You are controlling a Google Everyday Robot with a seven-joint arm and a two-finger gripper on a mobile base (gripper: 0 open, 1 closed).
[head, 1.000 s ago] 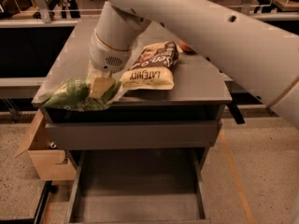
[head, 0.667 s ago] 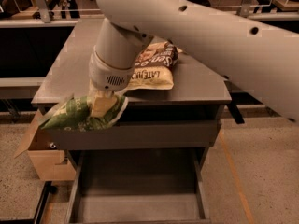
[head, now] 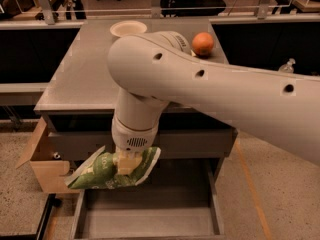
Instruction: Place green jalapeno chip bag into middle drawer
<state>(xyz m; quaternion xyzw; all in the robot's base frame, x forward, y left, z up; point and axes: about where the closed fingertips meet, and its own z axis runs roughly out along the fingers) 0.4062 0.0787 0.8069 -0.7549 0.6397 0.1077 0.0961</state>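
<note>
Camera view: closest to me I see the open drawer (head: 150, 221), its flat gray floor showing. Just above its rear left part hangs the green chip bag (head: 97, 174), lying roughly level, its left end reaching out past the drawer's side wall. My gripper (head: 126, 165) is clamped on the bag's upper middle, fingers pinched closed on the foil, with the arm (head: 210, 89) coming in from the right. To the left of the bag stands a cardboard box (head: 45, 171) on the floor. Farther back, on the cabinet top (head: 85, 74), sit a white bowl (head: 128, 29) and an orange (head: 203, 43), well apart.
</note>
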